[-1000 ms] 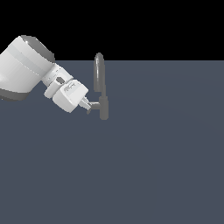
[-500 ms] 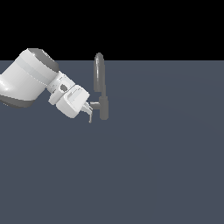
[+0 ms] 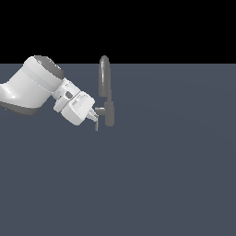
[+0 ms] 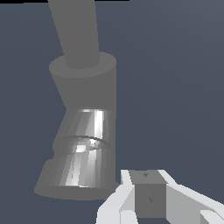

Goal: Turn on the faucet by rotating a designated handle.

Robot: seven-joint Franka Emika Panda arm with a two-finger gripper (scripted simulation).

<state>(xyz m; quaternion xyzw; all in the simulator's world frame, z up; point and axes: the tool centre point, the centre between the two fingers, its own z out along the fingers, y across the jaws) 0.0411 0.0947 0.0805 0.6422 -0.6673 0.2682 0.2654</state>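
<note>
The grey faucet (image 3: 105,82) stands mid-scene, its arched spout rising from a short body (image 3: 109,114). In the wrist view the faucet body (image 4: 83,87) fills the frame close up. The thin handle (image 3: 97,124) sticks out from the body toward the exterior view's left as a short stub, then drops as a slim rod. My gripper (image 3: 94,115) is pressed up against the stub from that side, just above the rod. Its fingers (image 4: 148,197) look shut, with nothing held between them.
The white arm (image 3: 34,85) reaches in from the exterior view's left. A flat dark grey-blue floor (image 3: 166,175) spreads around the faucet, with black background above it.
The arm has moved toward the exterior view's right and slightly down, bringing the fingertips against the handle stub. The slim rod now shows below the fingertips.
</note>
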